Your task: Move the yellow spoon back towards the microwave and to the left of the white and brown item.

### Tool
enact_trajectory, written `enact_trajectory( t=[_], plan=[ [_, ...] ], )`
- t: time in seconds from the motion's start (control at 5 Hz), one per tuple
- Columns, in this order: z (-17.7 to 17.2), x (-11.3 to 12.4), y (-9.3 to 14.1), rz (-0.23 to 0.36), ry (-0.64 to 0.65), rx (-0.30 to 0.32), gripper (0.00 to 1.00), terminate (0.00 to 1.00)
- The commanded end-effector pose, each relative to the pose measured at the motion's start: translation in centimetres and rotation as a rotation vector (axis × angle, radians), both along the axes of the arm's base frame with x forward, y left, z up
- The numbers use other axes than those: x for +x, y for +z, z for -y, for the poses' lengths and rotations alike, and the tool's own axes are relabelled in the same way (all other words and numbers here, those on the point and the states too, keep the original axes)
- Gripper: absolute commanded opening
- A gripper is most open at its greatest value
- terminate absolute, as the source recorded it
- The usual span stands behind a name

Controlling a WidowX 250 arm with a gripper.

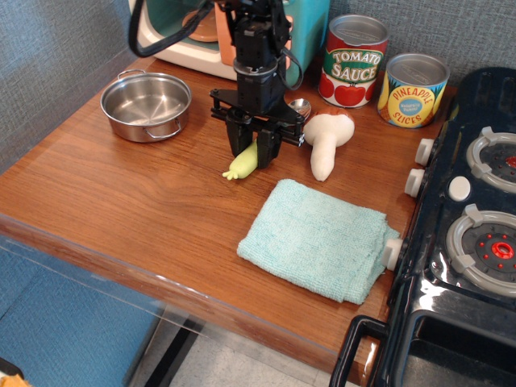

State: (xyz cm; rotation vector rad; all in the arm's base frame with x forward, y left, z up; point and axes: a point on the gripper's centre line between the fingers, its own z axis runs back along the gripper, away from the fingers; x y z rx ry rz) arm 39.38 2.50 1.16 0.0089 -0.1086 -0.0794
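The yellow spoon has a pale yellow-green handle and a silver bowl that shows at the back by the mushroom. My gripper is shut on the spoon's handle, low over the wooden table, pointing down. The white and brown item, a toy mushroom, lies just to the right of the gripper. The microwave stands at the back, partly hidden behind the arm.
A steel pot sits at the back left. A tomato sauce can and a pineapple can stand at the back right. A teal cloth lies in front. A dark toy stove fills the right side.
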Motion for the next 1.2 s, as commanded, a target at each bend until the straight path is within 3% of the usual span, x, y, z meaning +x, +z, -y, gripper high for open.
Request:
enact_trajectory(
  t=[0.0,0.2,0.8,1.0],
  plan=[
    [0.2,1.8,0.3,0.041,0.012,0.013,0.00,0.00],
    [0.0,1.7,0.7,0.060,0.010,0.003,1.00,0.00],
    [1.1,1.0,5.7,0.133,0.003,-0.049,1.00,0.00],
    [1.4,0.6,7.3,0.083,-0.005,-0.085,1.00,0.00]
  ],
)
